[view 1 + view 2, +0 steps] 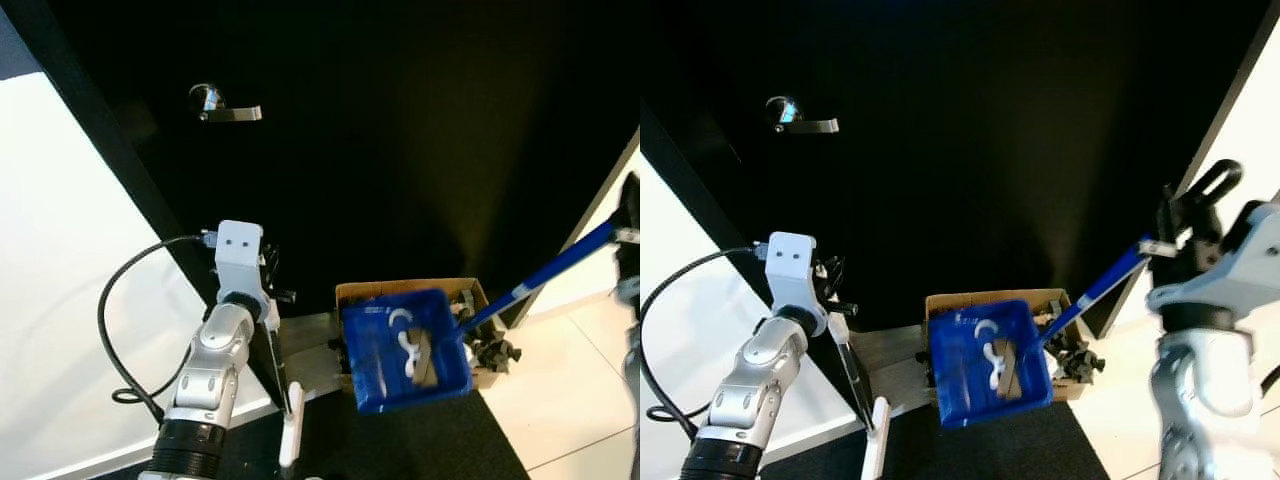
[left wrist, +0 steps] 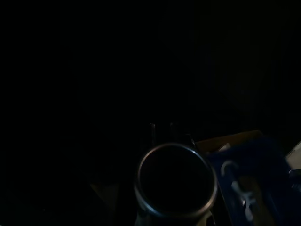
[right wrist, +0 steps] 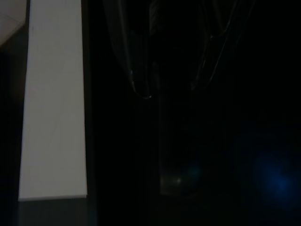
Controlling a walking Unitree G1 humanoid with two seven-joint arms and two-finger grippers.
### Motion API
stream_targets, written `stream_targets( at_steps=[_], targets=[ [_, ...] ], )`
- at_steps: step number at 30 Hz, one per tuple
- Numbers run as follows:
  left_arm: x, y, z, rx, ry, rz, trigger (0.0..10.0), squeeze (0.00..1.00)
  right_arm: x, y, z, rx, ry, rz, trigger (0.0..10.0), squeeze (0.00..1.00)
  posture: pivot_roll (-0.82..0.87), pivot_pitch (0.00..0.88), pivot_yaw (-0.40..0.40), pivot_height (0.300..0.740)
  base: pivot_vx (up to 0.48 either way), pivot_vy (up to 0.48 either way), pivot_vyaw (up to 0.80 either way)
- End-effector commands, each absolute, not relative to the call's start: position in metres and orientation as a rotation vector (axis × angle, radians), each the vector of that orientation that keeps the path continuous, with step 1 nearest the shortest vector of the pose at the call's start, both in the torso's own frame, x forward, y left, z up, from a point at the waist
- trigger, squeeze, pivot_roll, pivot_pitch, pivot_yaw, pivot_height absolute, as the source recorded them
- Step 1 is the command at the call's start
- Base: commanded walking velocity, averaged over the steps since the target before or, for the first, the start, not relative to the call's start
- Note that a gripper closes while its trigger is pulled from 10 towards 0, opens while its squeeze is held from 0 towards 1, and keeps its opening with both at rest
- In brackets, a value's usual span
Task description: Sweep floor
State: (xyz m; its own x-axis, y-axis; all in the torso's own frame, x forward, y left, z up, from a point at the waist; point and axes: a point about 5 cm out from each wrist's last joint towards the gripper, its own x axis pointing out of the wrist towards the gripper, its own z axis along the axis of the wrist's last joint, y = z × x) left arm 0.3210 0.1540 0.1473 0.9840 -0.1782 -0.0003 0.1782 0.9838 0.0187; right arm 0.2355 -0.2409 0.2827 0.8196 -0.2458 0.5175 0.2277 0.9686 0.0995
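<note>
1. Behind everything, a black door with a metal lever handle forms the backdrop; white wall is seen to its left and pale floor tiles to its right, with a dark mat at the threshold.
2. Low against the door's foot, a cardboard box is set, apparently as the waste bin, with small dark items lying inside it.
3. Directly over that box, a blue dustpan is held tilted, its long blue handle running up to the right pincer. The tilt is judged to serve emptying the pan into the box.
4. The right pincer is closed around the dustpan handle near its upper end, so that the pan can be swung from a distance without the robot bending.
5. A thin dark broom shaft ending in a white piece near the floor is held by the left pincer, kept beside the door and clear of the pan; the grip appears closed on the shaft, which is judged to be parked while the pan is emptied.
6. Inside the pan, white curled scraps and a brownish flat piece are seen, not yet tipped out, so the sweep is judged nearly finished.
</note>
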Motion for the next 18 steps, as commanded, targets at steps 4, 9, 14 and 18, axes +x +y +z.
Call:
stream_targets(
  at_steps=[4,9,14,18],
  targets=[
    [0.321,0.159,0.15,0.045,-0.023,-0.173,10.0,0.0,0.24,-0.244,0.294,0.034,-0.627,-0.261,10.0,0.0,-0.17,0.119,0.154,0.74,0.0,0.0,0.0],
    [0.32,0.158,0.151,0.045,-0.024,-0.177,10.0,0.0,0.249,-0.235,0.305,0.0,-0.692,-0.227,10.0,0.0,-0.16,0.116,0.154,0.74,0.0,0.0,0.0],
    [0.318,0.159,0.15,0.047,-0.022,-0.175,10.0,0.0,0.26,-0.229,0.314,-0.136,-0.77,-0.226,10.0,0.0,-0.13,0.115,0.156,0.74,0.0,0.0,0.0],
    [0.317,0.159,0.15,0.048,-0.021,-0.176,10.0,0.0,0.265,-0.228,0.318,-0.179,-0.794,-0.23,10.0,0.0,-0.13,0.116,0.157,0.74,0.0,0.0,0.0]
  ],
)
